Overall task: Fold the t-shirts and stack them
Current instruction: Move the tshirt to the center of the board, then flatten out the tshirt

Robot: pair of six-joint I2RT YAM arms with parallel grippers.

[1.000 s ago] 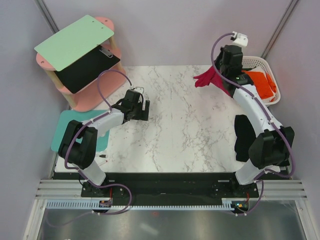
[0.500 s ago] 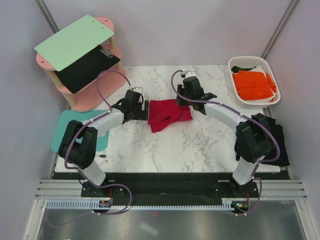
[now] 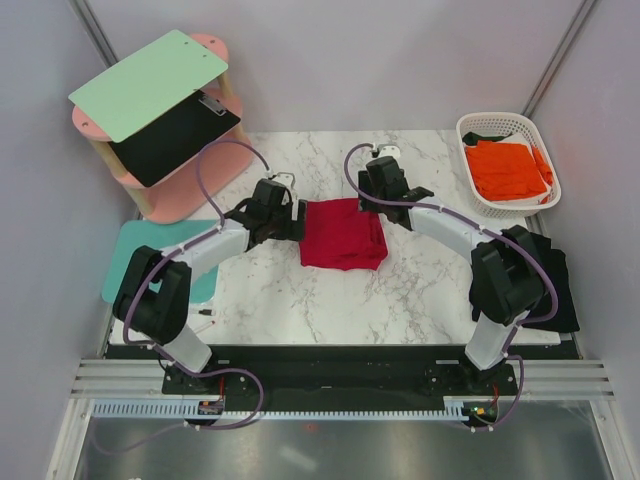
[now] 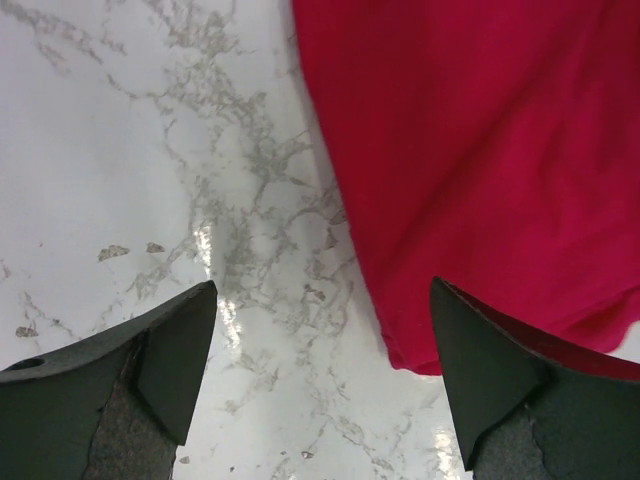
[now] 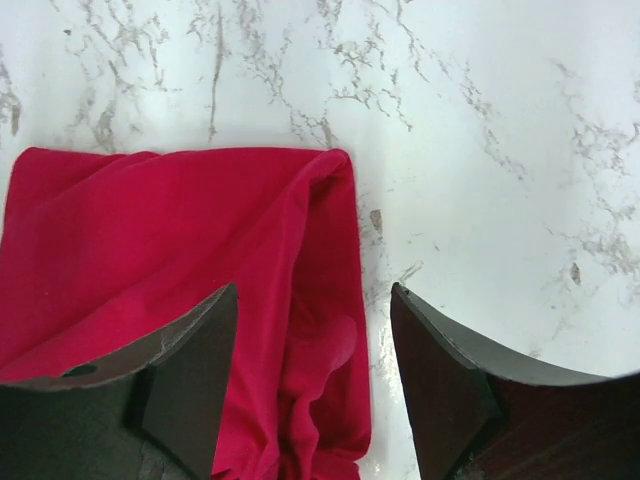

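1. a t-shirt [image 3: 343, 235] lies on the middle of the tabletop [image 3: 300, 290].
2. the left gripper [image 3: 293, 218] is at its left edge, and the right gripper [image 3: 378, 205] is over its far right corner.
3. a basket [image 3: 470, 125] stands at the far right corner, with a folded t-shirt [image 3: 505, 168] in it.
4. a third t-shirt [image 3: 560, 295] lies at the right edge, beside the right arm.
5. a two-tier shelf [image 3: 190, 197] stands off the far left corner, with a board [image 3: 150, 82] on top and a clipboard [image 3: 170, 140] on the lower tier.
6. a mat [image 3: 120, 265] lies left of the tabletop, before the shelf.
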